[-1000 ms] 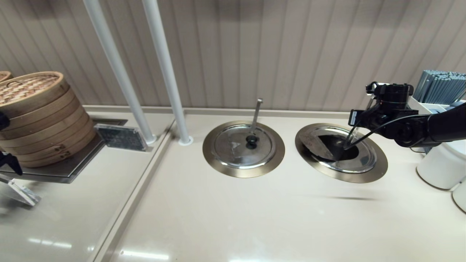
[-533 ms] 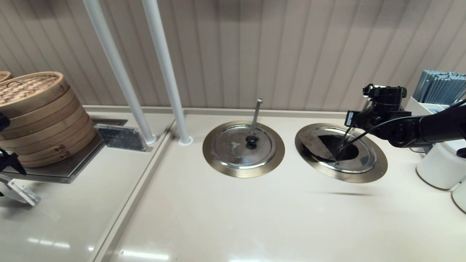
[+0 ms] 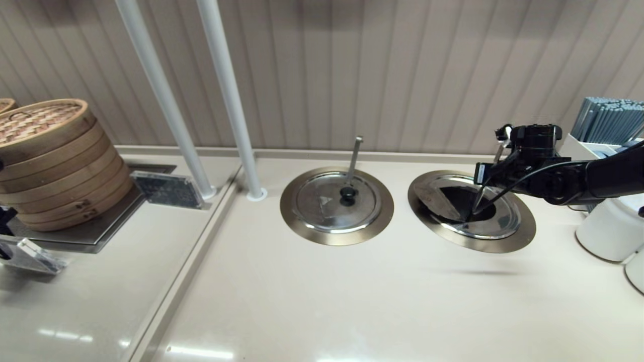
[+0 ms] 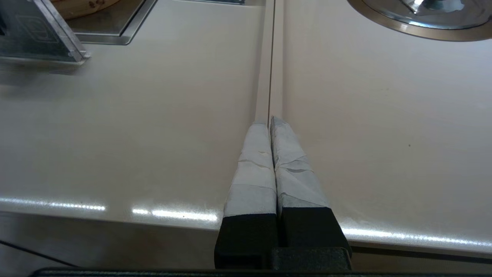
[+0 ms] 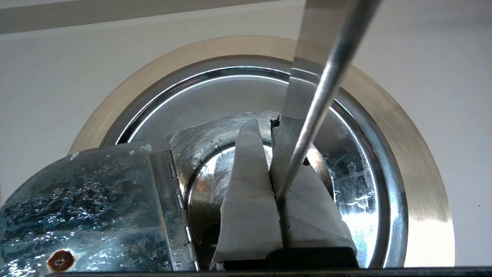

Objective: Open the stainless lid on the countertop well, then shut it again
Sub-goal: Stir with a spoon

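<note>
The black right arm [image 3: 598, 176] reaches in from the right, roughly level, its wrist bent down so the right gripper [image 3: 478, 203] points steeply downward. In the right wrist view its white-taped fingers [image 5: 250, 192] are pressed nearly together, pinching a thin metal handle. The left gripper [image 4: 271, 125] hovers low at the left edge, its taped fingers [image 4: 253, 165] closed against each other, holding nothing.

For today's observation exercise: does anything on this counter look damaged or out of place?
The right-hand well stands half open, its hinged lid folded back while the twin lid stays shut. On the flap's wet underside sits a rust-coloured rivet. The right gripper hangs over the opening.
</note>
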